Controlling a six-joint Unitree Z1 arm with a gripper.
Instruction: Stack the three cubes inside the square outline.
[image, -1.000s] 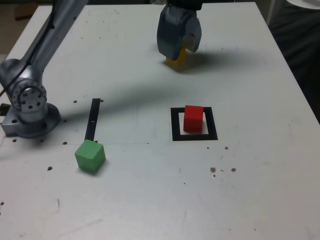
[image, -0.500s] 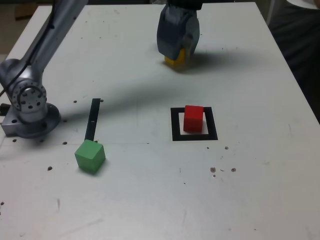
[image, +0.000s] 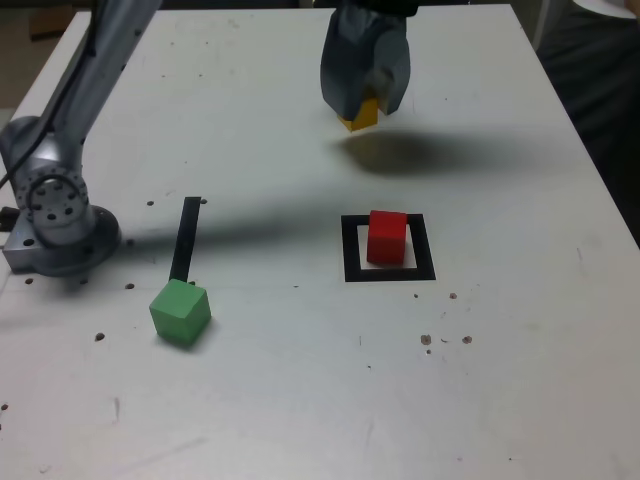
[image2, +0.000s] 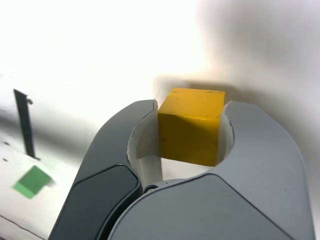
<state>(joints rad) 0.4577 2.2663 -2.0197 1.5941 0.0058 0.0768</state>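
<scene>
Now, in the exterior view, the grey two-fingered gripper (image2: 193, 103) is holding the matte yellow cube (image2: 187, 140), its fingers closing on two opposite sides. The yellow cube is hanging above the white table (image: 250, 400), near twelve o'clock from the flat black square outline (image: 354, 273), and is tilting slightly, its lower edge rising toward three o'clock. Being equal-sided, it is showing no longer axis. The matte red cube (image: 386, 238) is standing within the outline, one side facing six o'clock. The matte green cube (image: 180, 312) is sitting around eight o'clock from the red one, turned askew, just beside the thin black strip (image: 185, 240), whose long axis is running from just past twelve to just past six.

Compared with the earlier frames, the yellow cube is now hanging clear of the tabletop, its shadow lying apart beneath it, while the red and green cubes are staying put.
</scene>
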